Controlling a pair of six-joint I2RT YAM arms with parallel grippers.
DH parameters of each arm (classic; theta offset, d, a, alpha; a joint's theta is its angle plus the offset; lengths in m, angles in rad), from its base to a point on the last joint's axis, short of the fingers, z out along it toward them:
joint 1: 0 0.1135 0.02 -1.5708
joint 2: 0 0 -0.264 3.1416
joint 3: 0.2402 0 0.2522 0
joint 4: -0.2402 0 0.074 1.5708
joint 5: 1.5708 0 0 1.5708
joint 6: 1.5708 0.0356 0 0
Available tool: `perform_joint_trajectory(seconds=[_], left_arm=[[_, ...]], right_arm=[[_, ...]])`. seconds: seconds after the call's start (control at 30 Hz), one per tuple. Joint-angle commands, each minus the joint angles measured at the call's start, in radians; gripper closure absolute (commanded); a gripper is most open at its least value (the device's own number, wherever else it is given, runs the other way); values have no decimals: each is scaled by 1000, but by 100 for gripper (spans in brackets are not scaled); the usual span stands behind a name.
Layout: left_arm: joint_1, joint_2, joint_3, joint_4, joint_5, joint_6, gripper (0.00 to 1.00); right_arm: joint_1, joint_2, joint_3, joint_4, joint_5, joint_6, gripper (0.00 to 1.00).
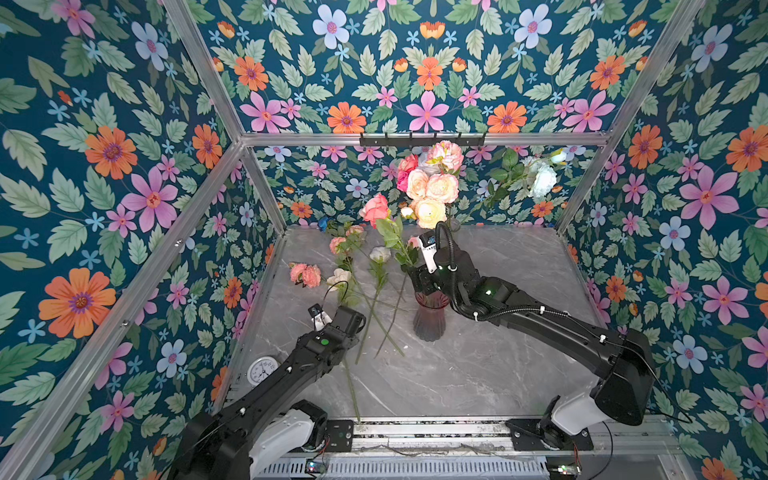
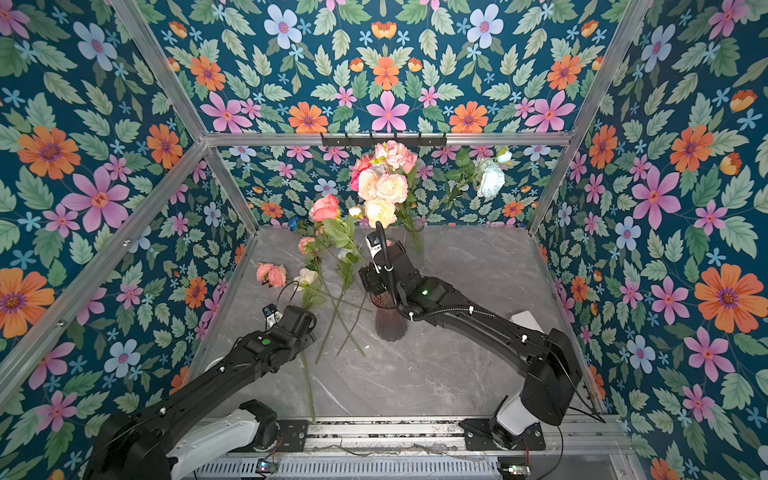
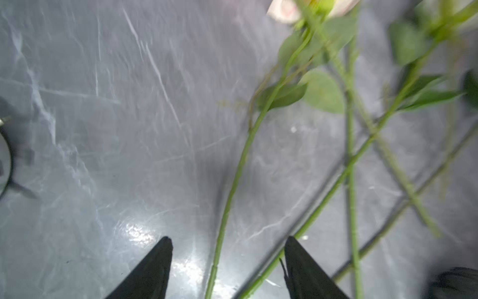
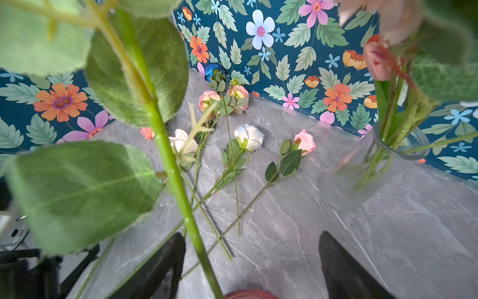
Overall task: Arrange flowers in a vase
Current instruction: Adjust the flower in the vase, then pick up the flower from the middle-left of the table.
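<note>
Left wrist view: centre spread-fingered left gripper [image 3: 229, 238] astride pale rose stem [image 3: 232, 186] before pinching; lift spread-fingered right gripper [image 4: 252, 234] clear of leafy stem [image 4: 168, 160] over red vase [image 1: 430, 324].

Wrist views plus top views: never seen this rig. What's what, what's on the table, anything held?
Two black robot arms, left and right, reach over a grey marble table. Both top views come from one camera head overhead. Each wrist view comes from a camera on an arm, looking along its tool's two dark fingers. On the table: loose flowers with crossed stems, a dark red vase, and at the back a clear glass vase holding a bouquet. The left tool is open, its fingers either side of one lying stem, gripping nothing. The right tool is open above the dark red vase; the pink rose stands with its stem between the jaws, unclamped. Whether the stem's end sits in that vase is hidden.
</note>
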Motion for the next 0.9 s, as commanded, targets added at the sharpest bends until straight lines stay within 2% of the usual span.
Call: perform_joint_trajectory(seconds=[0.0,0.13,0.23,0.33,0.43,0.5,0.53,0.6,0.67,0.8,0.87], left_arm=[[7,66,-25,111,29,31,31],[30,166,-35,134,9,46,39],[43,218,-49,189,17,54,52],[58,262,-34,201,23,72,74],[67,236,12,147,-16,101,99],[70,180,42,116,-46,128,99],[74,160,51,106,-49,136,95],[82,130,74,76,-47,149,100],[86,107,109,33,-55,158,100],[85,57,240,-86,-181,248,100],[82,40,287,-101,-193,285,100]], right_arm=[[-1,-20,-2,19,-2,8,19],[-1,-68,-27,24,-19,-1,15],[-2,-129,-72,57,-35,-4,12],[-2,-200,-118,86,-38,-13,10],[-1,-278,-160,102,-35,-16,9],[-3,-329,-186,105,-22,-15,8],[-2,-349,-194,105,-17,-15,8],[-2,-391,-219,112,0,-14,8],[-8,-420,-234,106,10,-7,8],[-16,-466,-263,111,8,2,8],[-17,-474,-267,116,10,4,8]])
